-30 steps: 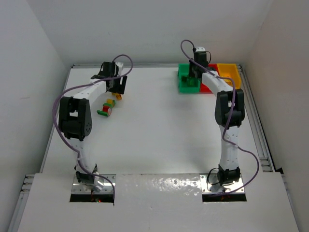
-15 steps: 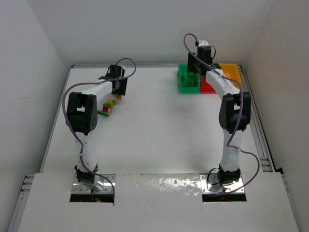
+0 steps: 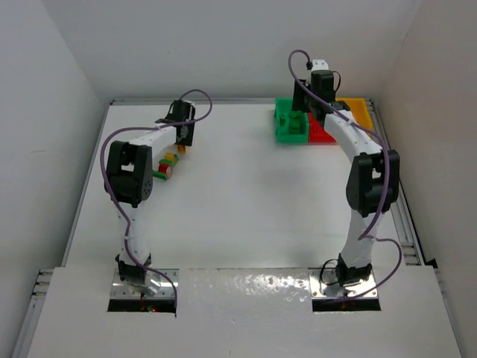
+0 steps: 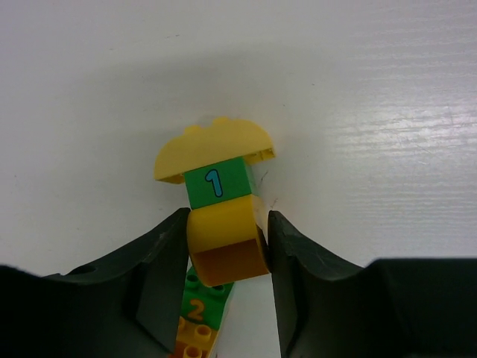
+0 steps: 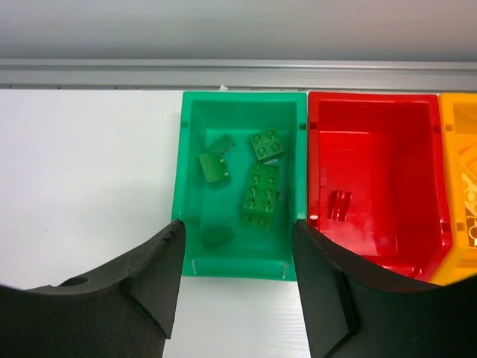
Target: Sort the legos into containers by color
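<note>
My left gripper (image 4: 226, 233) is shut on a rounded yellow lego (image 4: 226, 246), both fingers pressed against its sides. Just beyond it lie a green lego marked 1 (image 4: 216, 181) and a yellow half-round lego (image 4: 213, 148). A green lego marked 2 (image 4: 205, 302) shows beneath. In the top view the left gripper (image 3: 183, 143) stands beside a small heap of legos (image 3: 165, 165). My right gripper (image 5: 237, 231) hangs open and empty over the green container (image 5: 238, 267), which holds several green legos (image 5: 262, 198). A red lego (image 5: 339, 205) lies in the red container (image 5: 387, 112).
The yellow-orange container (image 5: 463, 149) sits right of the red one, and all three line the back right wall (image 3: 322, 134). A metal rail (image 5: 238, 73) runs behind them. White walls close in the table on the left, right and back.
The left gripper's fingers closed onto the yellow lego. The right gripper opened and rose back from inside the green container, with the arm now stretched higher.
</note>
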